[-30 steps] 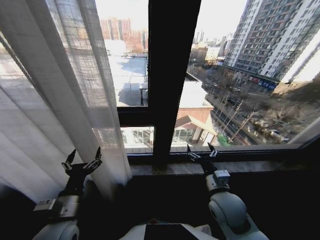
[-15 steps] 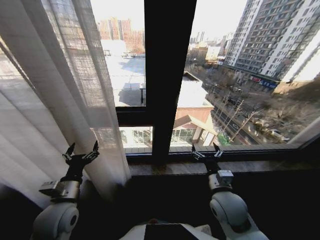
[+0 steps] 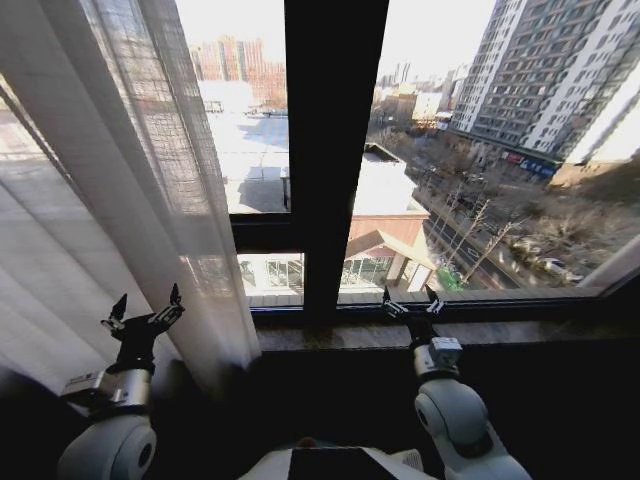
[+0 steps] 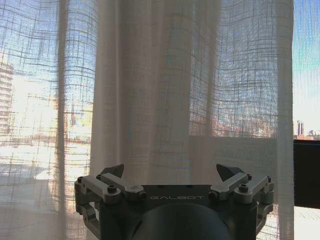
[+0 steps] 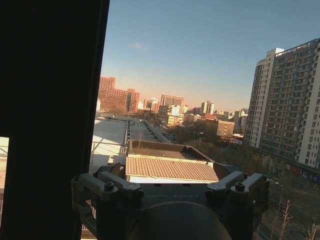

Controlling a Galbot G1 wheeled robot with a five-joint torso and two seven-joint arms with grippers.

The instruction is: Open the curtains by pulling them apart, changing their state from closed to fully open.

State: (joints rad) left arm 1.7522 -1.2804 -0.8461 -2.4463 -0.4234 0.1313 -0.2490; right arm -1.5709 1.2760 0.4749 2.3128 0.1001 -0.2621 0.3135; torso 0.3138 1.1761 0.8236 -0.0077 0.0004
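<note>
Since a second ago your left gripper (image 3: 140, 318) has drifted outward, off the curtain's inner edge; the head camera also panned slightly, so discount the frame bar's shift. The right gripper (image 3: 412, 301) has barely moved, sitting by the dark stone window sill (image 3: 520, 335).

Sheer cream pleated curtain panel (image 3: 130, 200): gathered on the left, covering the left pane, inner edge just beside the dark vertical window frame bar (image 3: 335, 150). Glass to the right is bare.

Both grippers: fingers spread, holding nothing. Left wrist view: fabric (image 4: 160, 90) hangs just ahead of the open fingers (image 4: 112, 172).

Judgement: mostly open; you have the left panel to push further aside.
</note>
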